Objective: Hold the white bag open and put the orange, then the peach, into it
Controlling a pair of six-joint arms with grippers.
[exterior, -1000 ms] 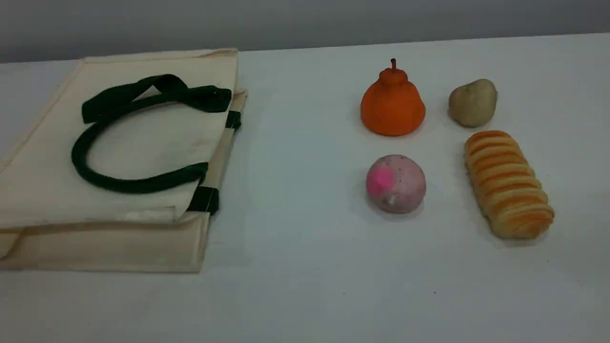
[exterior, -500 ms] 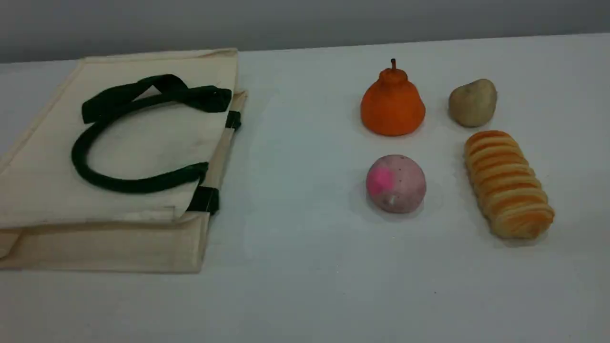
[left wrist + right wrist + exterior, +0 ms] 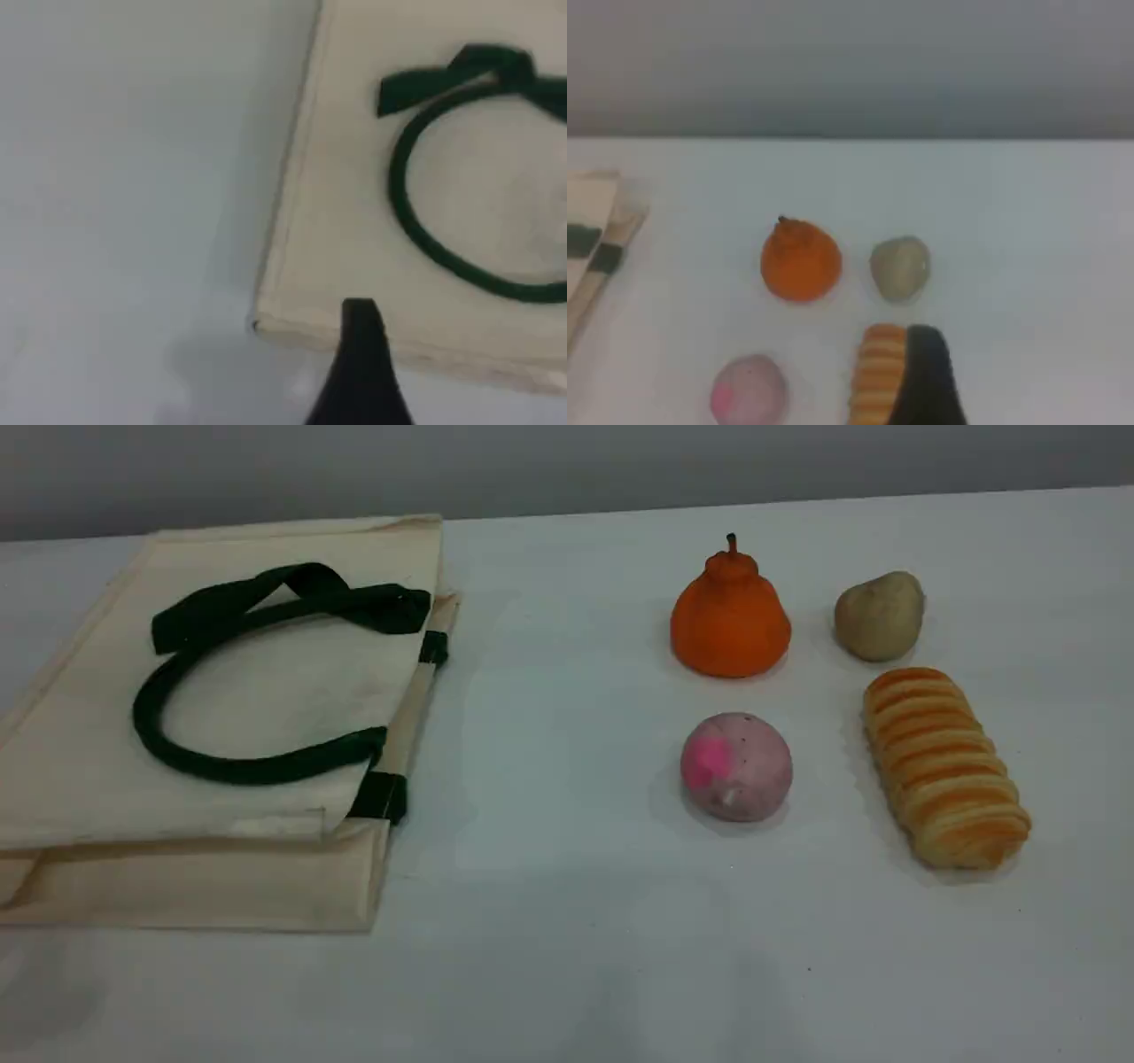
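Note:
The white bag [image 3: 266, 691] lies flat at the table's left, its dark green handles [image 3: 230, 766] looped on top and its rim facing right. The orange [image 3: 730, 615] stands at the right rear, and the peach [image 3: 735, 766] sits in front of it. Neither arm shows in the scene view. In the left wrist view, one dark fingertip [image 3: 361, 354] hovers over the corner edge of the bag [image 3: 345, 221]. The right wrist view has its fingertip [image 3: 926, 372] above the table, by the striped bread loaf. Nothing is held by either gripper.
A beige-brown potato [image 3: 879, 615] sits right of the orange. A striped bread loaf [image 3: 943, 766] lies right of the peach. Bare white tabletop [image 3: 549, 779] separates the bag from the fruit. A grey wall runs behind the table.
The bag and the fruit have not moved. Faint shadows have appeared on the table near the front edge of the scene view.

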